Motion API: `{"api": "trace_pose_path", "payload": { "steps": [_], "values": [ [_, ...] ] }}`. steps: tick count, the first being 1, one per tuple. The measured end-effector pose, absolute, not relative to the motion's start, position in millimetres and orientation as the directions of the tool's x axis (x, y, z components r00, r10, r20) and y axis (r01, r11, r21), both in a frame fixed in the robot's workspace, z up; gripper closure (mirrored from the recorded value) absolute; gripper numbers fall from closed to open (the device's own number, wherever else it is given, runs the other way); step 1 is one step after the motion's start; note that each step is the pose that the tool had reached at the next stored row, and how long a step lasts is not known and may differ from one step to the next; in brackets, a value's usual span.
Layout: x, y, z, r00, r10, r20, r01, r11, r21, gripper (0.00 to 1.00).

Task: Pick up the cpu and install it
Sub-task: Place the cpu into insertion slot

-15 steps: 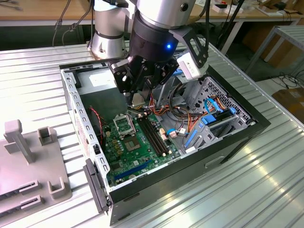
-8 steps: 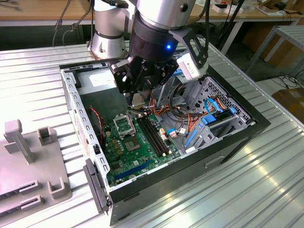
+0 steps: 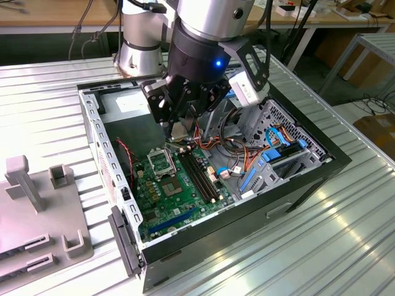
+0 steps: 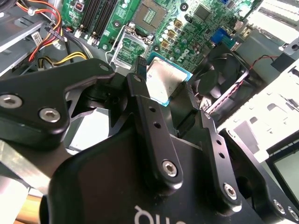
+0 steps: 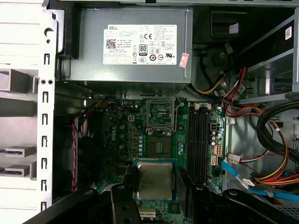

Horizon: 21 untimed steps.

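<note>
Ribbed metal table (image 3: 333,246) holds an open computer case (image 3: 278,203); mid-frame in the exterior view, the gripper (image 3: 179,128) clenches the cpu (image 5: 154,180) (silver face showing).

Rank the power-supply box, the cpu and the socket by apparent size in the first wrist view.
1. the power-supply box, clearly largest.
2. the cpu.
3. the socket with the dark centre.
The cpu looks bigger than the socket, but it is nearer the camera, so that order is unsure.
</note>
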State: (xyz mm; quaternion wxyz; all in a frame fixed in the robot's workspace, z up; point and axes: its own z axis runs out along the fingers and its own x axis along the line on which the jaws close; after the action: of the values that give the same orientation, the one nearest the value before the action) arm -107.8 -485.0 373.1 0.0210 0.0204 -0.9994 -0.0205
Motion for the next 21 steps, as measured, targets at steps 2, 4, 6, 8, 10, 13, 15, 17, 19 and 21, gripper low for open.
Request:
{"api": "trace_pose_path", "payload": {
  "steps": [2, 4, 6, 8, 10, 13, 15, 17, 19, 21],
  "values": [
    [-107.8, -484.9, 371.3, -0.998, -0.042, 0.041, -0.040, 0.998, 0.042, 0.55],
    [-107.9, -484.9, 368.9, -0.998, -0.042, 0.041, -0.040, 0.998, 0.042, 0.55],
    [-107.8, -484.9, 367.6, -0.998, -0.042, 0.041, -0.040, 0.998, 0.042, 0.55],
    [-107.8, -484.9, 366.3, -0.998, -0.042, 0.041, -0.040, 0.998, 0.042, 0.55],
    [-107.9, -484.9, 364.6, -0.998, -0.042, 0.041, -0.040, 0.998, 0.042, 0.55],
    [-107.9, -484.9, 363.1, -0.998, -0.042, 0.041, -0.040, 0.998, 0.042, 0.55],
    [-107.9, -484.9, 362.1, -0.998, -0.042, 0.041, -0.040, 0.998, 0.042, 0.55],
    [-107.9, -484.9, 361.0, -0.998, -0.042, 0.041, -0.040, 0.998, 0.042, 0.55],
    [-107.9, -484.9, 359.7, -0.998, -0.042, 0.041, -0.040, 0.998, 0.042, 0.55],
    [-107.9, -484.9, 358.4, -0.998, -0.042, 0.041, -0.040, 0.998, 0.042, 0.55]
  ]
}}
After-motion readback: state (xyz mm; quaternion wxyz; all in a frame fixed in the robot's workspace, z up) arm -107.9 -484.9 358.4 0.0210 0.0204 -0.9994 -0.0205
